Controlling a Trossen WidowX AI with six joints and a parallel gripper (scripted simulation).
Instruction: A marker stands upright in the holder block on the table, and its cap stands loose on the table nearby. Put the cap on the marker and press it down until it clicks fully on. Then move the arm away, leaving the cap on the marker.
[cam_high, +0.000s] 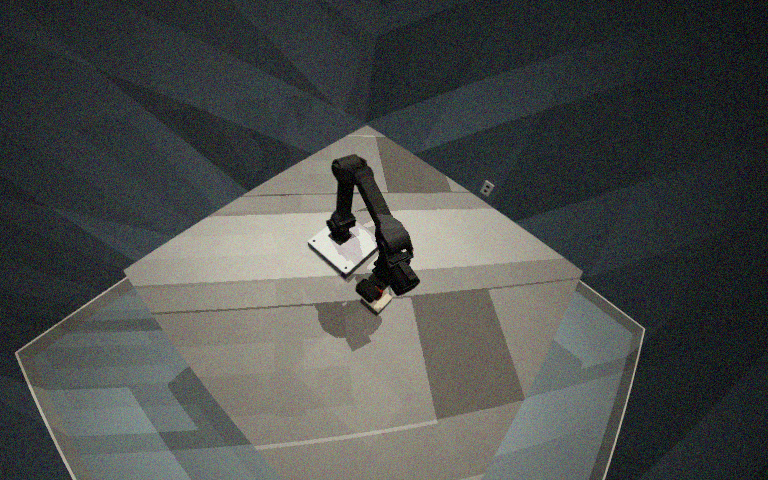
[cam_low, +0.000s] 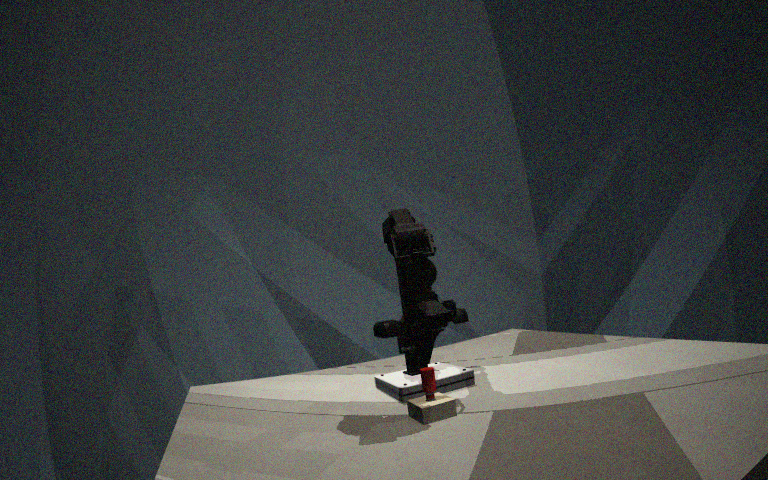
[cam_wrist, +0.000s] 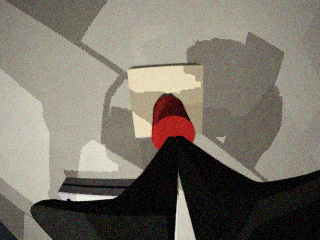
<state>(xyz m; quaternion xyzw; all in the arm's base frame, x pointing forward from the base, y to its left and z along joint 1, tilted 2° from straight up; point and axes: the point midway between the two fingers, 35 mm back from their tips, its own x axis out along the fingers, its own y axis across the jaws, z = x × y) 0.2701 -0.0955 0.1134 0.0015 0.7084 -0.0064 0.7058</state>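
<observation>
The red cap (cam_low: 428, 380) (cam_wrist: 173, 131) sits upright on the marker, which stands in the pale holder block (cam_high: 377, 303) (cam_low: 432, 408) (cam_wrist: 165, 77). In the top view only a sliver of red shows beside the gripper. A short dark part of the marker (cam_low: 430, 396) shows between cap and block; I cannot tell whether the cap is fully on. My gripper (cam_low: 423, 363) (cam_wrist: 175, 143) is shut with nothing between its fingers. Its tips are together at the cap's top edge in the wrist view, over or just above it; contact cannot be told.
The arm's white base plate (cam_high: 346, 266) (cam_low: 390, 385) lies close behind the holder block. The arm reaches over from it. The gripper's broad shadow falls on the table (cam_high: 390, 367) beside the block.
</observation>
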